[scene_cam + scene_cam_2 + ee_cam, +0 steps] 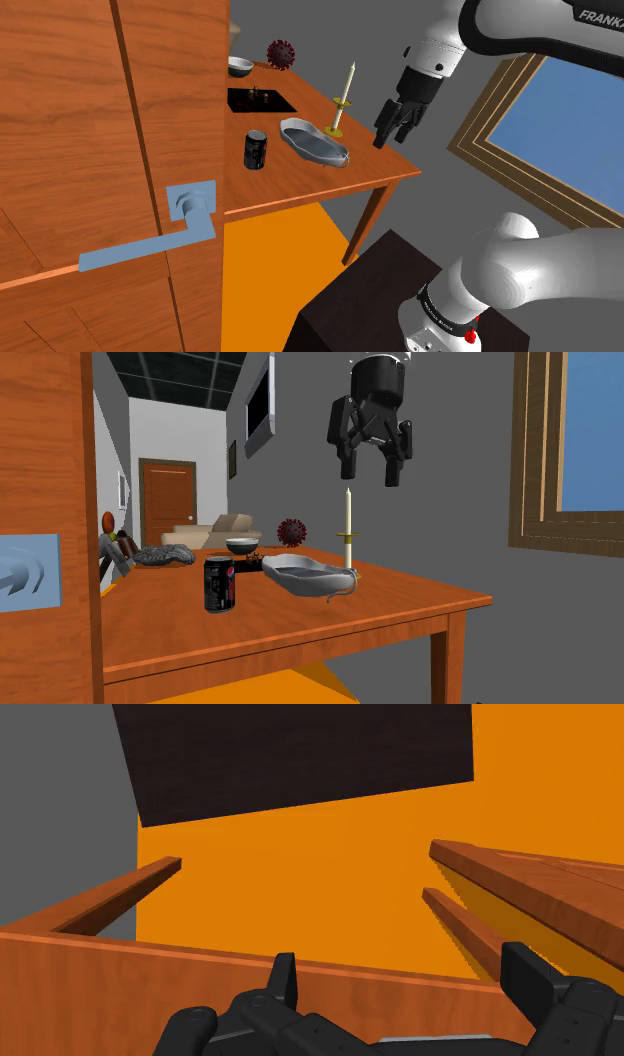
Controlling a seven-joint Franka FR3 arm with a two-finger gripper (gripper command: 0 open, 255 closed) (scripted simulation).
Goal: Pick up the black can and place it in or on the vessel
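Hovering above the wooden table [400, 595], my gripper [370, 474] points down, fingers [392, 470] spread wide, empty. Black can [219, 584] stands upright at 9 o'clock of the grey oval dish [305, 574] in the second exterior view, near it.

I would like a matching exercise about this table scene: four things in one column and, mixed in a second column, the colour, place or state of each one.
Things
1. black can
2. vessel
3. candle
4. gripper

Descriptions
a. open, in the air, holding nothing
b. grey, oblong, empty
c. upright on the table, at the shoulder view's left of the vessel
d. pale, upright in a yellow holder

Pairs: 1-c; 2-b; 3-d; 4-a
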